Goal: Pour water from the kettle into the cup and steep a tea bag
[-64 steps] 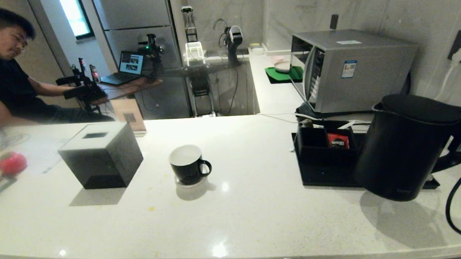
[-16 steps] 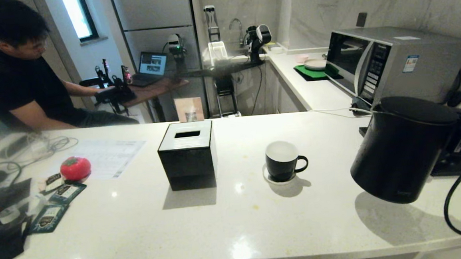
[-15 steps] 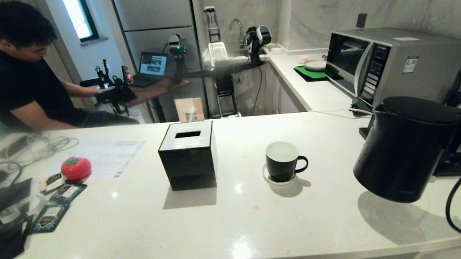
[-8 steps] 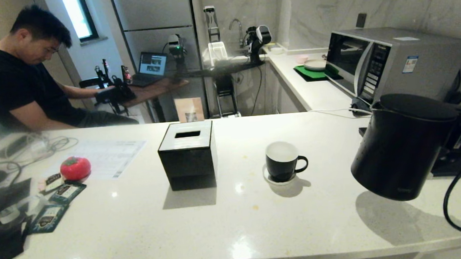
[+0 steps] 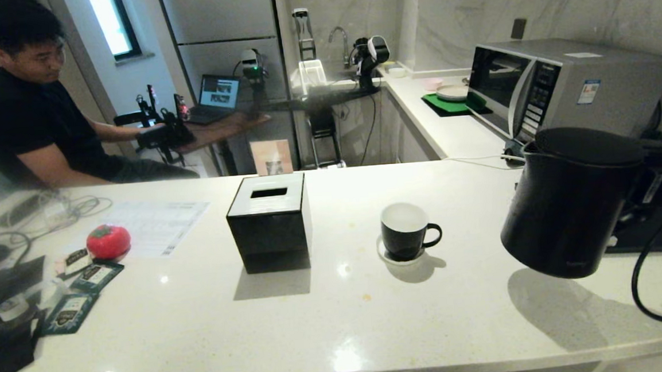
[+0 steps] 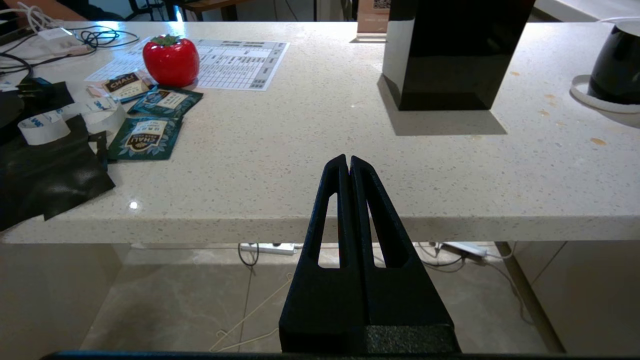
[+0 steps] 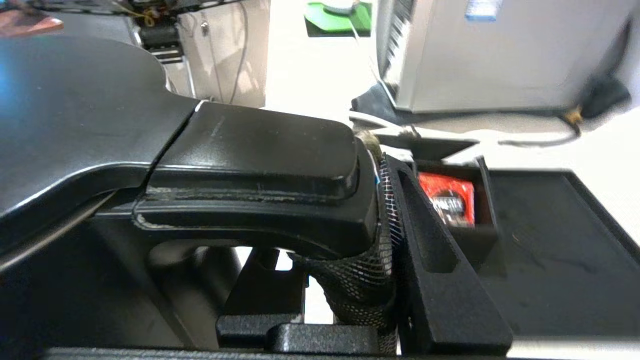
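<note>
The matte black kettle hangs above the counter at the right, slightly tilted, its shadow on the counter below it. My right gripper is shut on the kettle's handle; in the head view it shows at the far right. The black cup with a white inside stands on its small saucer left of the kettle, handle towards it. My left gripper is shut and empty, held just off the counter's front edge. The tea bags lie at the far left; the water is out of view.
A black cube box stands left of the cup. Teal sachets, a red tomato-shaped thing and cables lie at the far left. Microwave and black tray are behind the kettle. A person sits beyond the counter.
The kettle has risen a little and shifted slightly left towards the cup. Before that, the whole view swung, taking the cup from left of the middle to right of it. The left gripper has moved sideways at the same height.
</note>
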